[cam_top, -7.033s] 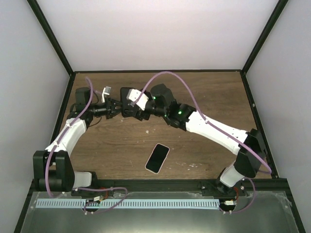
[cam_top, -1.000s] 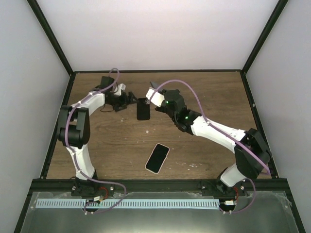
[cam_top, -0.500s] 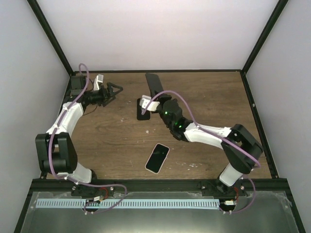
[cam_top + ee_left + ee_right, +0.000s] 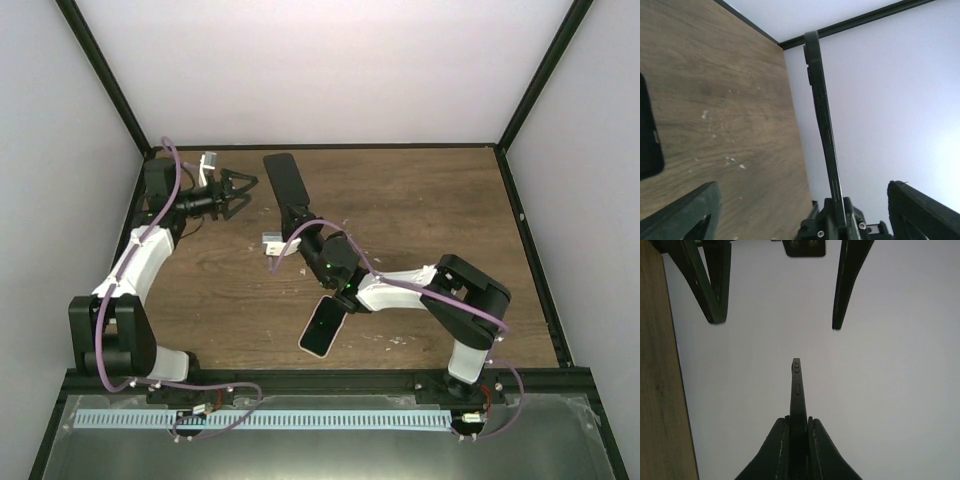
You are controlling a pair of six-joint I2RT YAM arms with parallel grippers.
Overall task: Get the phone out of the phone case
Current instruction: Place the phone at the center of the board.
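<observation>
Under the right arm (image 4: 400, 285) lies the phone (image 4: 321, 330).

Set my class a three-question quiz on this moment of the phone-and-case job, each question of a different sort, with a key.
1. True or false: the left gripper is shut on the phone case.
2. Which holds the phone case? A) left gripper B) right gripper C) neither
3. Fill in: the phone lies flat on the ____.
Key: 1 false, it is open; 2 B; 3 table.
</observation>
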